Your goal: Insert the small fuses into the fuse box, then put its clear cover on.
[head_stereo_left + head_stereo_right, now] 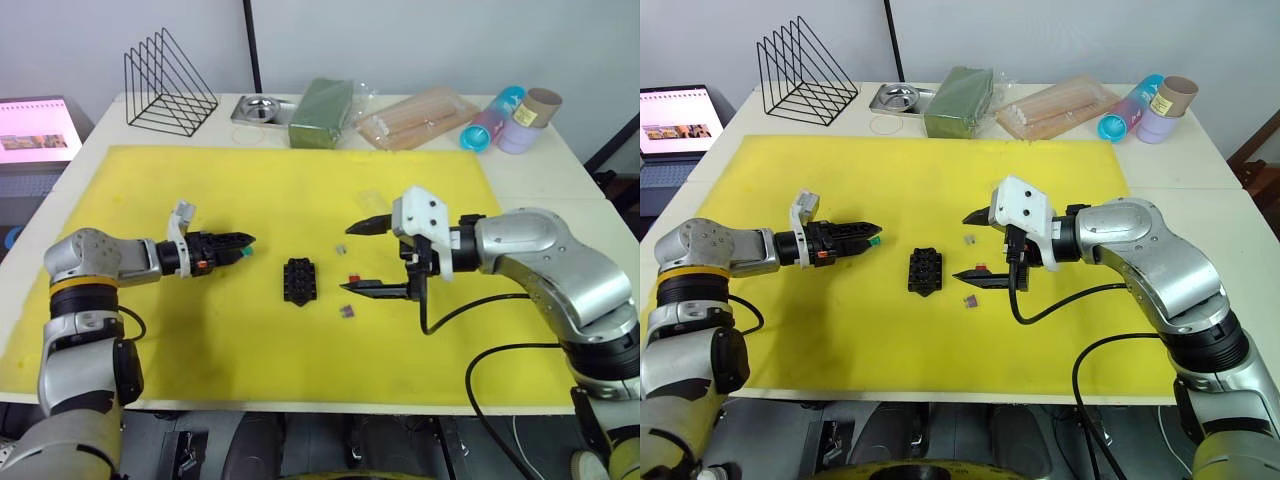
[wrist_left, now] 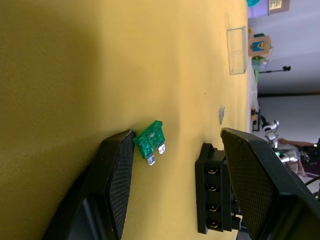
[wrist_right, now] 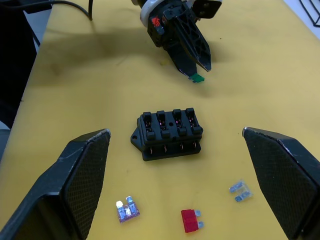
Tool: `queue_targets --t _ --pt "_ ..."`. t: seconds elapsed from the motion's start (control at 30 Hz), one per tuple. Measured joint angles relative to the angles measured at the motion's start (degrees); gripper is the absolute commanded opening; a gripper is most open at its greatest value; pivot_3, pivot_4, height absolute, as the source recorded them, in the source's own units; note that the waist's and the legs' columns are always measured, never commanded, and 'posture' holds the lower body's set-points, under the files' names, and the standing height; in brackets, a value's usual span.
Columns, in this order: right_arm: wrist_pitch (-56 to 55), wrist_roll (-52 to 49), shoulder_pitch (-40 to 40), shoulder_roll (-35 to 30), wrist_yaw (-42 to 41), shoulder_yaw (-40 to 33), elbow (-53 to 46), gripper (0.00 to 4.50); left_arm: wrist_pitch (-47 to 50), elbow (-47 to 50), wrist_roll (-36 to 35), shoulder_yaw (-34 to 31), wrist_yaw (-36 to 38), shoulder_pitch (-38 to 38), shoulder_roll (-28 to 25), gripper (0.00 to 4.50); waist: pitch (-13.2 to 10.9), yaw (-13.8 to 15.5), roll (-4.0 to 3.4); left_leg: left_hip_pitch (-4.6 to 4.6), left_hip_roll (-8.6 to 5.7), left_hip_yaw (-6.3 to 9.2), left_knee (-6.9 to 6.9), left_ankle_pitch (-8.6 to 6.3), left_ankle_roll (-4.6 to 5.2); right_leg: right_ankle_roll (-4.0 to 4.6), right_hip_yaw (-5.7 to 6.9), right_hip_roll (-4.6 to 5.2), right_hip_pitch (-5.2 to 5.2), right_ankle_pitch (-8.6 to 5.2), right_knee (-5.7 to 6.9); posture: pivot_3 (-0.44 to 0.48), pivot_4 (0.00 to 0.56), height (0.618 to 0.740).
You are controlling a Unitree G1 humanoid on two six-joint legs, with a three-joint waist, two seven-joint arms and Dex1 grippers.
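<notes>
On the yellow mat [image 1: 150, 330], the left gripper [image 1: 243, 242] points toward the centre with its fingers spread apart, nothing clamped between them. The left wrist view shows the green fuse [image 2: 151, 141] against the inner face of one finger [image 2: 116, 172], blades pointing away from that finger; whether it rests on the mat cannot be told. The fuse box [image 1: 299, 280] lies at mat centre, between the two grippers, all four slots empty in the right wrist view. Just to its right lie the greyish-tan fuse [image 1: 341, 249], the red fuse [image 1: 353, 277] and the purple fuse [image 1: 346, 312], all flat on the mat and apart from one another. The right gripper [image 1: 372, 258] is spread wide, empty, hovering over these three fuses and partly screening them from the head camera. The clear cover [image 2: 236, 50] lies farther back on the mat, plain in the left wrist view. Beyond the mat stand a wire rack [image 1: 168, 85], a metal tray [image 1: 262, 110], a green packet [image 1: 322, 112], a bag of sticks [image 1: 418, 118] and tubes [image 1: 512, 120].
</notes>
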State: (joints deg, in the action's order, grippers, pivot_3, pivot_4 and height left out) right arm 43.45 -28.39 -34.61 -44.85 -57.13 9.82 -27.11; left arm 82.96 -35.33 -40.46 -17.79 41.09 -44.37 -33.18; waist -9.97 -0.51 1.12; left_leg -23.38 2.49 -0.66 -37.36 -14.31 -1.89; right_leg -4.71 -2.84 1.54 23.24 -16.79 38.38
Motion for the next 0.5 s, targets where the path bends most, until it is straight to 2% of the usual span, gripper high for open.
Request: queue_targets --t 0.03,0.13,0.47,0.5 --pt "-0.02 0.01 0.0 0.0 0.0 0.0 0.0 4.5 -0.1 0.26 -0.02 -0.02 0.03 0.25 0.0 2.88 0.0 -0.03 0.0 0.0 0.0 0.0 0.0 0.0 0.0 0.0 0.0 0.0 0.0 0.0 0.0 0.0 0.15 0.74" --pt "-0.1 0.07 0.0 0.0 0.0 0.02 0.0 4.5 -0.73 0.66 0.05 -0.04 0.08 0.96 0.0 2.29 0.0 -0.11 -0.01 0.01 0.0 0.01 0.01 0.0 0.0 0.0 0.0 0.0 0.0 0.0 0.0 0.0 0.15 0.74" --pt "-0.67 0.22 0.0 0.0 -0.11 0.59 0.12 4.5 -1.74 1.21 0.2 -0.33 0.15 1.65 0.08 2.29 0.0 -0.16 -0.01 0.0 0.01 0.02 0.01 0.0 0.0 0.0 0.01 -0.01 0.0 0.0 -0.01 0.0 0.15 0.74" --pt "-0.73 0.25 0.0 0.0 -0.17 0.64 0.18 4.5 -1.92 1.43 0.19 -0.36 0.15 1.81 0.13 2.1 0.0 -0.16 -0.01 0.0 0.01 0.02 0.01 0.0 0.0 0.0 0.01 -0.01 0.0 0.0 -0.01 0.0 0.15 0.74"
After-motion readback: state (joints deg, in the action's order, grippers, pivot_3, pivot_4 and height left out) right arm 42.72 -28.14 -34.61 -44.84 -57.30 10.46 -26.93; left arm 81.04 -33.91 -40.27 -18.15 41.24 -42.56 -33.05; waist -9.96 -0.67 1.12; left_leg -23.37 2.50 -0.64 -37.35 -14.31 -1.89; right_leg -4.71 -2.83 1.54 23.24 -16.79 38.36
